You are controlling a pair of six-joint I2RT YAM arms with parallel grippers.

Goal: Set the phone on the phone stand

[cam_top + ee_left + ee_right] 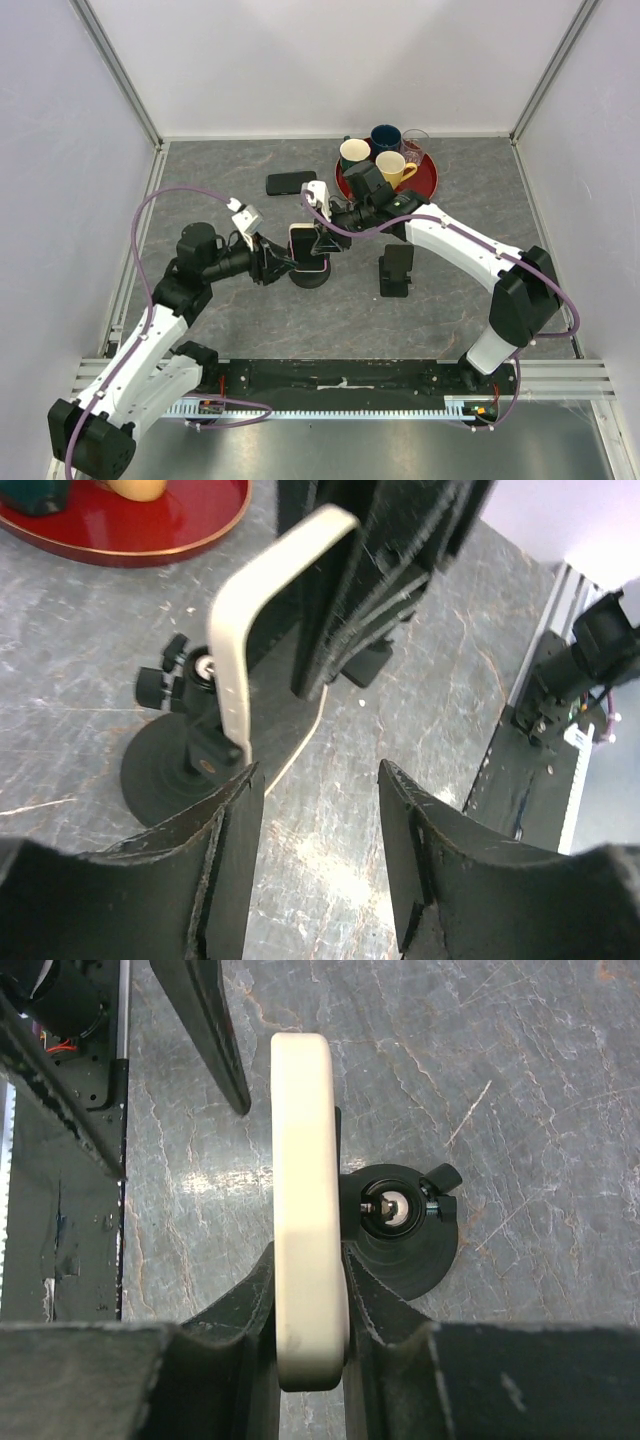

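**Holding the phone up by its stand**

Squeezing from both sides, the right hand (320,242) has the cream phone (307,246) tight between its two black fingers (250,1310). The phone stands up on its thin edge. It is in the middle of the grey worktop (430,310), right over the round black foot of the phone stand (310,277). From the right wrist camera, the back of the phone sits just beside the top knob of the stand. I cannot tell if the phone is resting on the stand.

The left hand (281,262) is just to the left of the stand, high over the worktop. Its fingers (225,870) are spread apart and hold nothing. They point at the phone but do not touch it.

A black phone (291,183) lies flat on the worktop, farther back and a bit to the left. A second black stand (396,270) is to the right of the first one, under the right arm. At the far side sits a red tray (428,182) with cups (392,168) on it: one dark green, one dark blue, one yellow, and a clear glass.
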